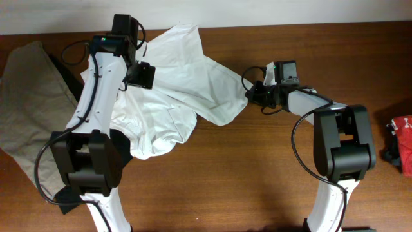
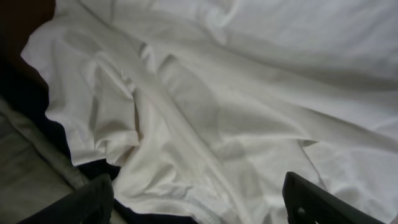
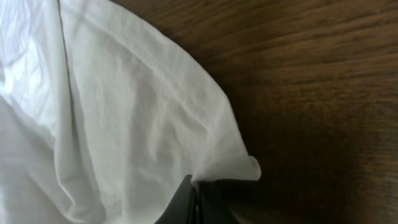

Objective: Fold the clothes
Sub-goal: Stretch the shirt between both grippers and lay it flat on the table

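a white t-shirt [image 1: 180, 77] lies rumpled across the wooden table [image 1: 225, 187] between two robot arms, reaching from under the left gripper [image 1: 140, 76] out to the right gripper [image 1: 253, 95]. from overhead the left gripper hangs over the shirt's upper left part, but how its jaws stand cannot be read there. its own wrist camera settles the matter: the left gripper [image 2: 199, 202] has its dark fingers [image 2: 314, 202] set wide apart at the frame's lower corners, nothing between them, with the creased t-shirt [image 2: 249, 93] filling the space beneath and ahead. that same view shows, off to this gripper's left, a dark strip of a black garment [image 2: 28, 112] along the shirt's edge and a khaki garment [image 2: 25, 180] just beyond it. the overhead view gives the khaki garment [image 1: 29, 96] as a broad wrinkled heap on the outer side of the left arm. overhead, the right gripper meets the shirt's tapering end. its wrist camera shows the right gripper [image 3: 199, 199] pinched tight on the fabric, a hemmed corner of the t-shirt [image 3: 112, 112] poking out just beside the fingertips, and bare table [image 3: 323, 74] to the gripper's right. only the overhead view takes in a red object [image 1: 404, 138] at the table's edge, well apart from the right gripper.
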Action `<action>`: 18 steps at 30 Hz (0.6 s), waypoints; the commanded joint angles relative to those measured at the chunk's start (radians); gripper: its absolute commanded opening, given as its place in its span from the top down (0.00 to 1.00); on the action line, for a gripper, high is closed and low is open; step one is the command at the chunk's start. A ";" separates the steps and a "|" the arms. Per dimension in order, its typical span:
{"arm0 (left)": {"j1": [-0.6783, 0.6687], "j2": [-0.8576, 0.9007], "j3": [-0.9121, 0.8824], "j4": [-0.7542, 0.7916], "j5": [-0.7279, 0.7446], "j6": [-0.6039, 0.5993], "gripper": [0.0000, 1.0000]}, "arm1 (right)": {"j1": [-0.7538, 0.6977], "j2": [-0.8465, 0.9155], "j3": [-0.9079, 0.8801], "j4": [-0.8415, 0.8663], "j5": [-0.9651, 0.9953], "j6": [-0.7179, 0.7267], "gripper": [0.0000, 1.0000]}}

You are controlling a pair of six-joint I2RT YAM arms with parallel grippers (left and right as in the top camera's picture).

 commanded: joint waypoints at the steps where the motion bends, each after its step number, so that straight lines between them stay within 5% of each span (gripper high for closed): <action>1: -0.001 -0.027 0.010 -0.068 0.058 0.008 0.14 | -0.042 -0.068 0.003 -0.031 -0.036 -0.007 0.96; 9: -0.026 -0.027 -0.002 -0.208 0.237 0.008 0.15 | -0.396 -0.634 0.003 -0.417 0.130 -0.138 0.96; 18: -0.176 -0.027 -0.472 -0.038 0.237 -0.033 0.15 | -0.492 -0.684 0.003 -0.615 0.207 -0.189 0.95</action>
